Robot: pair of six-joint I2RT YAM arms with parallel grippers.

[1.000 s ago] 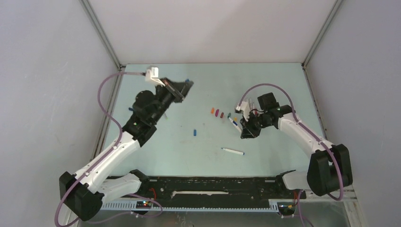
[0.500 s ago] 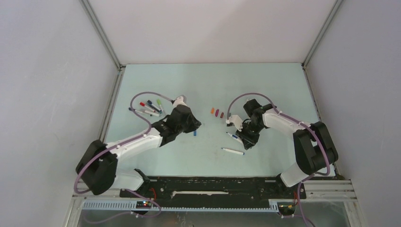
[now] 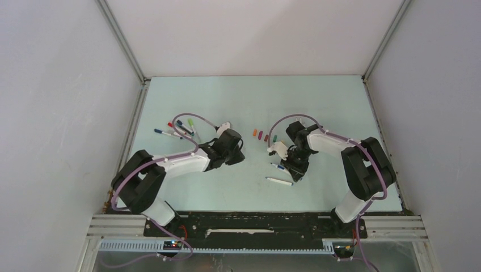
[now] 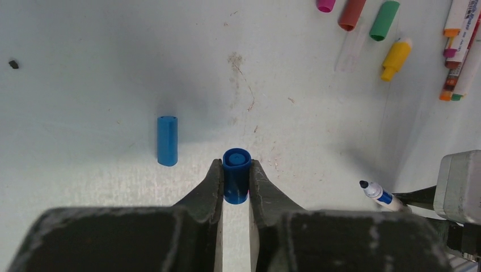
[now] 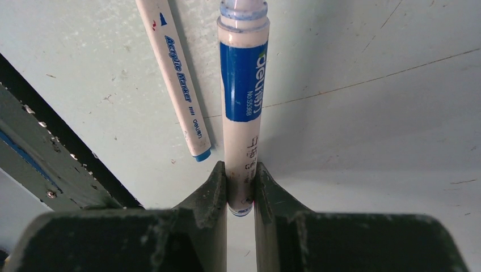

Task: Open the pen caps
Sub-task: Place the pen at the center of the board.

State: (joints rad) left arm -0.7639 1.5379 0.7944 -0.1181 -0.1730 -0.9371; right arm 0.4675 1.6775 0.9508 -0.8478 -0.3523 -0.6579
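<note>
Left pincer (image 4: 235,170) has swung down and inward, carrying its blue cap (image 4: 236,161).

- Pale green tabletop (image 3: 249,96), far half: lying open for passing.
- Row of short coloured plastic caps (image 3: 264,136): sitting between the two arms, narrowing the middle.
- Cluster of white marker pens (image 3: 177,128): crowding the left arm's outer side.
- Loose blue cylindrical cap (image 4: 167,140): lying just beside the left gripper (image 4: 235,167).
- Bare white pen barrel (image 5: 174,73): lying just beside the right gripper (image 5: 241,170).

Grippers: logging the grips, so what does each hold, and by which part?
Left gripper pinches a blue pen cap across its sides; right gripper clamps a white pen barrel near its tail end.
</note>
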